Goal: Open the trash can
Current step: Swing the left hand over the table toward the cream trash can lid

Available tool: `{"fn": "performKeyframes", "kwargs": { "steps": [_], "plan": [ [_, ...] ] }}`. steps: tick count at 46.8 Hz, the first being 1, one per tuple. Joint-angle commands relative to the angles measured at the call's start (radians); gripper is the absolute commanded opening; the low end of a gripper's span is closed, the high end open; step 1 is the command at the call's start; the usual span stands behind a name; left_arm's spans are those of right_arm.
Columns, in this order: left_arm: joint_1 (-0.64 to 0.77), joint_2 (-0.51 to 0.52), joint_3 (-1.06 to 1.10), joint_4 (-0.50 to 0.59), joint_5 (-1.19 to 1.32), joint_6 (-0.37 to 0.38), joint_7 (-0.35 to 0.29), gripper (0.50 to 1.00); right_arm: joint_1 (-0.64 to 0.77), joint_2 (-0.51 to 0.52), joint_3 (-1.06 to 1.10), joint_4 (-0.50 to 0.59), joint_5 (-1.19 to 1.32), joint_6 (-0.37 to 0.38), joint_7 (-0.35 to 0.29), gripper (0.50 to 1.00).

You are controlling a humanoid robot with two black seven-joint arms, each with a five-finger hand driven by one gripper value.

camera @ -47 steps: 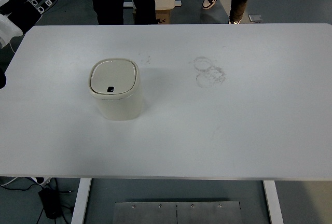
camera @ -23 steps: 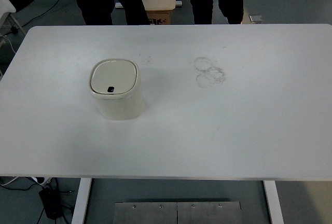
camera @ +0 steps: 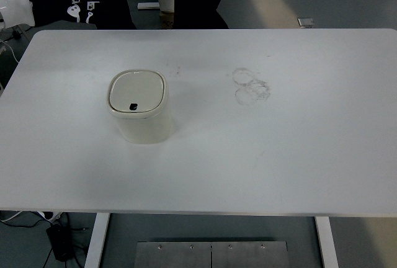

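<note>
Closed cream trash can [camera: 139,107] upright on white table [camera: 279,156], left of centre

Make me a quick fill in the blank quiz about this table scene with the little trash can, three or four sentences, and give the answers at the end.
1. The lid of the trash can is ____.
2. The trash can stands on the ____ half of the white table as the picture shows it.
3. The small button on the lid is coloured ____.
4. The faint ring-shaped marks lie to the ____ of the trash can in the picture.

Answers: closed; left; black; right
</note>
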Motion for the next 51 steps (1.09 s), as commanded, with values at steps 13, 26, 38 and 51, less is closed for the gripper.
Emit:
{"fn": "performKeyframes", "kwargs": {
  "steps": [13,26,38,51],
  "plan": [
    [-0.164,0.039,0.199,-0.095,0.08,-0.063,0.003,1.0,0.0,0.0,0.0,0.001,0.0,0.0,0.0,0.991],
    [-0.318,0.102,0.38,-0.208,0.105,-0.063,0.003,1.0,0.0,0.0,0.0,-0.001,0.0,0.0,0.0,0.991],
    [-0.35,0.111,0.461,-0.253,0.181,-0.063,0.003,1.0,0.0,0.0,0.0,0.001,0.0,0.0,0.0,0.991],
    [-0.35,0.141,0.55,-0.371,0.203,-0.063,0.013,1.0,0.0,0.0,0.0,0.001,0.0,0.0,0.0,0.991]
  ]
}}
